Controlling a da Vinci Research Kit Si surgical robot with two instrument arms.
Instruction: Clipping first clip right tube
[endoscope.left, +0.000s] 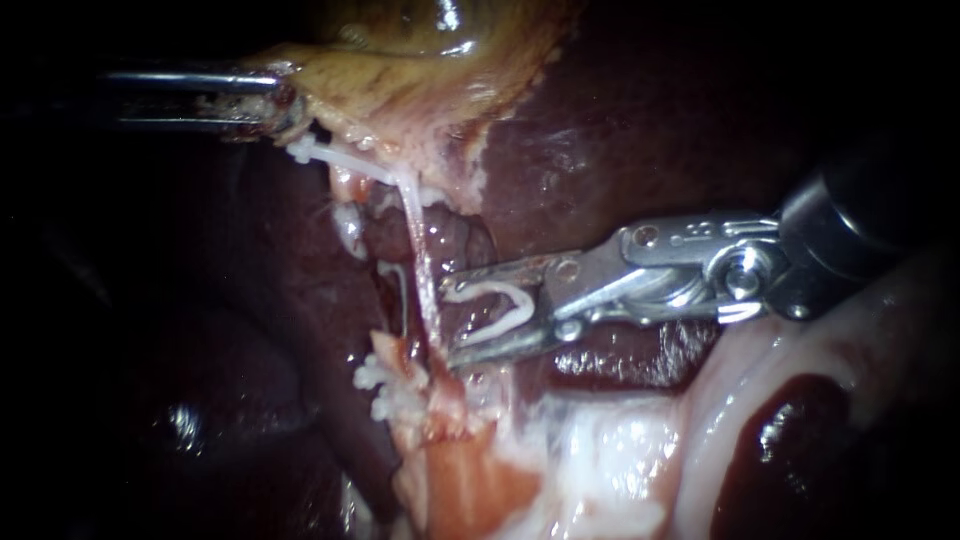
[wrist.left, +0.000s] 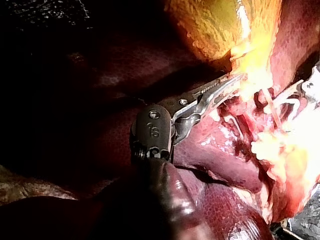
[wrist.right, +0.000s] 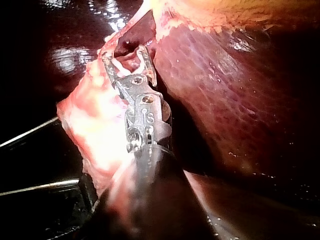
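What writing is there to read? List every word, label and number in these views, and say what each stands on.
My left instrument, dark wrist housing: a small stamped mark, too blurred to quote.
My right instrument, silver metal wrist: a small stamped mark, too blurred to quote.
Yellow-brown gallbladder, dark red liver, thin pale tube, white clip in the right instrument's jaws: no writing.
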